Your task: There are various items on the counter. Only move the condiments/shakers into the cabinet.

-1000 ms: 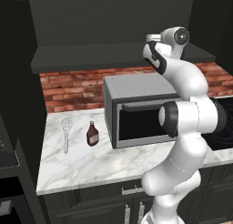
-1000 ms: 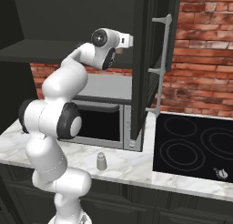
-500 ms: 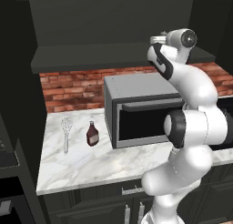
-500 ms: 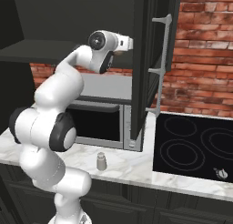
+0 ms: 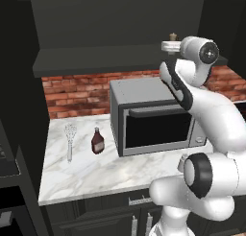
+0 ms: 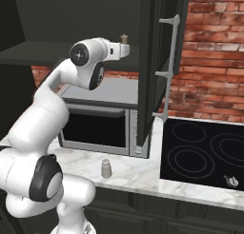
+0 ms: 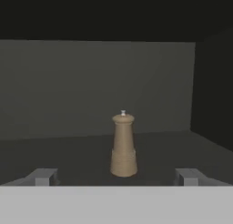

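The tan wooden pepper mill [image 7: 123, 145] stands upright on the dark cabinet shelf [image 7: 68, 150], a little beyond my gripper [image 7: 117, 178]. The gripper is open, its fingertips [image 7: 43, 176] wide apart on either side and touching nothing. From the base views the mill's top [image 5: 173, 37] [image 6: 124, 39] pokes up just past my hand at the cabinet ledge [image 5: 96, 62]. The dark red-brown bottle [image 5: 97, 141] and the wire whisk [image 5: 70, 140] sit on the marble counter [image 5: 86, 175] left of the microwave. The pale grey shaker [image 6: 106, 168] stands on the counter in front of the microwave.
The grey microwave [image 5: 153, 120] sits under the cabinet shelf, below my arm. An open dark cabinet door [image 6: 152, 62] with a long handle hangs to the right of my hand. The black stovetop [image 6: 205, 154] lies at the right.
My jaws have opened and let go of the pepper mill, which now stands free on the cabinet shelf. The arm's lower links have swung a long way.
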### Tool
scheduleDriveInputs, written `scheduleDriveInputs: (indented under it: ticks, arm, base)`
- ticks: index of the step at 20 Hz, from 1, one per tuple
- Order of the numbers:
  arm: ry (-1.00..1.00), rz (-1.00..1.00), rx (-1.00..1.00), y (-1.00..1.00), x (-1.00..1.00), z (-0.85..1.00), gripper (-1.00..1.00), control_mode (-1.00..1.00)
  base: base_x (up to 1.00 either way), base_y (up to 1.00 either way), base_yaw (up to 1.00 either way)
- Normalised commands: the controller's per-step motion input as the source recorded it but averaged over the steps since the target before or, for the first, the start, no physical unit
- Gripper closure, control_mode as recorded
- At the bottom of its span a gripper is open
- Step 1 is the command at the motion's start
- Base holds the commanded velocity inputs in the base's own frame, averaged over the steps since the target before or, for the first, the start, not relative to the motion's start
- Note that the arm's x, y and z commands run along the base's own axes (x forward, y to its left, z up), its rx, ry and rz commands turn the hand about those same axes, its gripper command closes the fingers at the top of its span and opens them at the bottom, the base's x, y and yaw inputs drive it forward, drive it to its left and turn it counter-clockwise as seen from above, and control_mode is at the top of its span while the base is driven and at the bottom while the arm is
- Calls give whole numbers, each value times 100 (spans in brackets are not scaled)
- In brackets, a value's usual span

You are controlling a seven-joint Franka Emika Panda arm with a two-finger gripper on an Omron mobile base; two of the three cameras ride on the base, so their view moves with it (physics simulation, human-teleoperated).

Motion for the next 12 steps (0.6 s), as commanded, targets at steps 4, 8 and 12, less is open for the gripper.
scheduleDriveInputs:
  ticks: [4, 8, 12]
  arm:
    - [-11, -4, -1, 38, -100, 36, -100, -100]
    - [-4, -6, -4, 28, -100, 45, -100, -100]
    - [1, -8, -4, 23, -100, 54, -100, -100]
  base:
    - [0, 0, 0]
    - [0, 0, 0]
    - [0, 0, 0]
